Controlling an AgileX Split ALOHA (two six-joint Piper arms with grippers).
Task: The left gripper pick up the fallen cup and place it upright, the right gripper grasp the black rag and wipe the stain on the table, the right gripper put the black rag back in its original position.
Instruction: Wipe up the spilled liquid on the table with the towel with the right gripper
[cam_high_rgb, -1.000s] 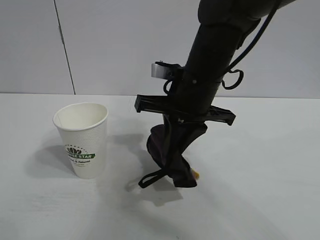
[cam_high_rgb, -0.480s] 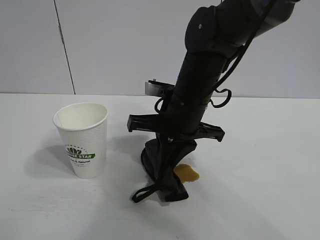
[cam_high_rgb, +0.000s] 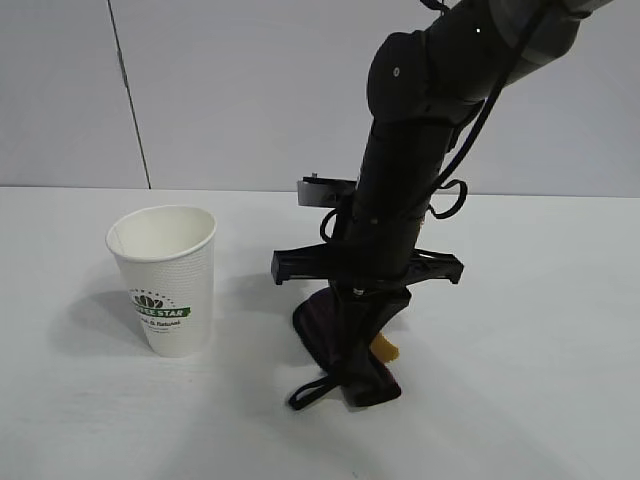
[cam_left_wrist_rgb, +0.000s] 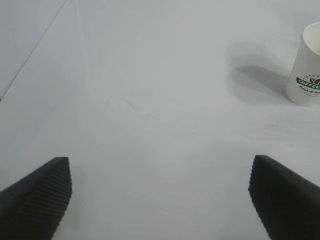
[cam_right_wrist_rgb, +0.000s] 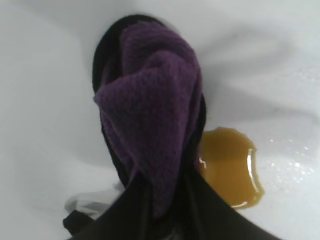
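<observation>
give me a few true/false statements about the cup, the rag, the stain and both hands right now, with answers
1. The cup lies on its side. False: it stands upright on the table.
2. The right hand holds the black rag down at the table beside the stain. True.
3. The stain is already wiped away. False: an amber puddle shows beside the rag in the right wrist view.
4. The left hand grips the cup. False: its fingers are spread open over bare table, with the cup farther off.
5. The cup carries a green logo. True.
</observation>
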